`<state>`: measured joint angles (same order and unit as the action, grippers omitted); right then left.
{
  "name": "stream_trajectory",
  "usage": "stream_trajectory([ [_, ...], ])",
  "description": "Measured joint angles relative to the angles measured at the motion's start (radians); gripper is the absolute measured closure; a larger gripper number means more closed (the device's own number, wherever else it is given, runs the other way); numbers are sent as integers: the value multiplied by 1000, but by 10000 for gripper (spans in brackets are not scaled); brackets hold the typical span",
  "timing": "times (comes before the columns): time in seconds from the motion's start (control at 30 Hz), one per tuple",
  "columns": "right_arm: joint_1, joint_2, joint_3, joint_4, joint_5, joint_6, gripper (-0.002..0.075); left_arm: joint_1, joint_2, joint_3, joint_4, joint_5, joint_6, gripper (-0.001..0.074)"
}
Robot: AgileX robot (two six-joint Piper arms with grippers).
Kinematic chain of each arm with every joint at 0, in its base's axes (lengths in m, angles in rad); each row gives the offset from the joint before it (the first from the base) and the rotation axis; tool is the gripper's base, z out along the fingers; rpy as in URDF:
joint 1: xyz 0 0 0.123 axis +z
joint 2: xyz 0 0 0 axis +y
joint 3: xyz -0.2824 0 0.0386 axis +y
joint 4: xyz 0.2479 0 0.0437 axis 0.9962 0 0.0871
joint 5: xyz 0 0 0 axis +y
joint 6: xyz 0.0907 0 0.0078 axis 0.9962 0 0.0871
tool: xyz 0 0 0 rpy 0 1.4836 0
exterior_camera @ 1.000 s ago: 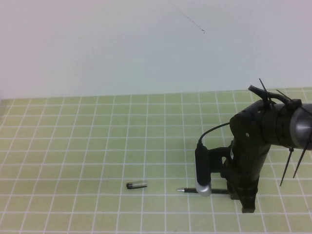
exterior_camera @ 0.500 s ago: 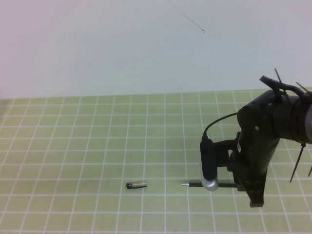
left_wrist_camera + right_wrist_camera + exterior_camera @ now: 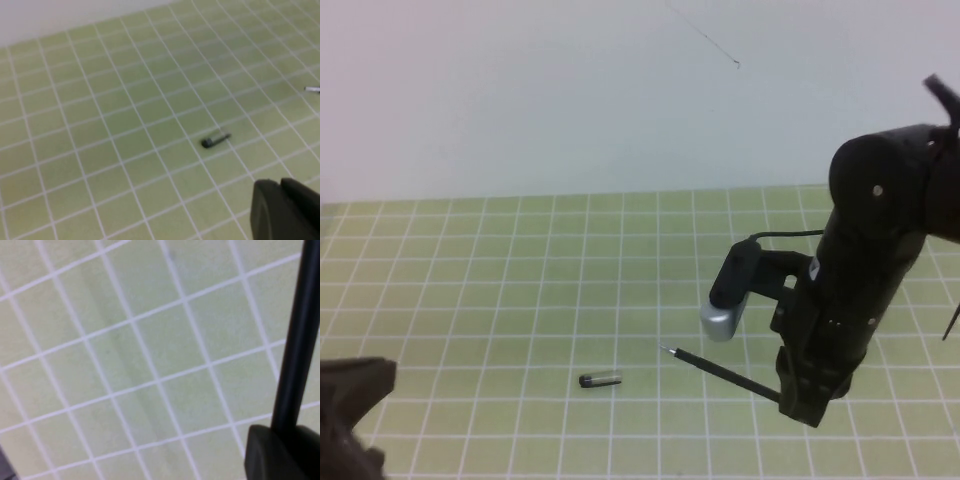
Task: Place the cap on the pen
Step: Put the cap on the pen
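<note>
The thin black pen [image 3: 720,368] is held by its rear end in my right gripper [image 3: 798,398], which is shut on it. The pen is off the mat and tilted, with its silvery tip pointing left and slightly up toward the cap. In the right wrist view the pen's shaft [image 3: 299,335] runs out from the gripper [image 3: 285,432]. The short black-and-clear cap [image 3: 600,380] lies flat on the green grid mat, about one square left of the pen tip. My left gripper [image 3: 355,400] is high at the near left, fingers together and empty. The left wrist view shows the cap [image 3: 215,140] ahead of that gripper [image 3: 281,182].
The green grid mat [image 3: 520,300] covers the table up to a plain white wall at the back. The right arm's wrist camera [image 3: 728,300] hangs above the pen. The pen's tip shows at the edge of the left wrist view [image 3: 312,89].
My right gripper has lifted the pen off the mat and tilted it, tip moving left toward the cap. My left gripper has come into view at the near left. The cap has not moved.
</note>
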<state>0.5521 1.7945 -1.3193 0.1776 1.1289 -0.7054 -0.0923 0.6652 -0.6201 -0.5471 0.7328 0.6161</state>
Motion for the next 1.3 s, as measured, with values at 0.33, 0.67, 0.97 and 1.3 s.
stream_trajectory([
  [0.33, -2, -77, 0, -70, 81, 155, 668, 0, 495, -307, -132, 358, 254, 734],
  [0.67, -4, -150, 0, -183, 83, 272, 668, -161, 848, -674, 57, 486, 235, 514],
  [0.97, -65, -201, 2, -276, 85, 277, 668, -304, 947, -722, 306, 299, 290, 297],
  [1.3, -241, -207, 2, -251, 85, 279, 668, -347, 1140, -722, 421, 270, 301, 344],
])
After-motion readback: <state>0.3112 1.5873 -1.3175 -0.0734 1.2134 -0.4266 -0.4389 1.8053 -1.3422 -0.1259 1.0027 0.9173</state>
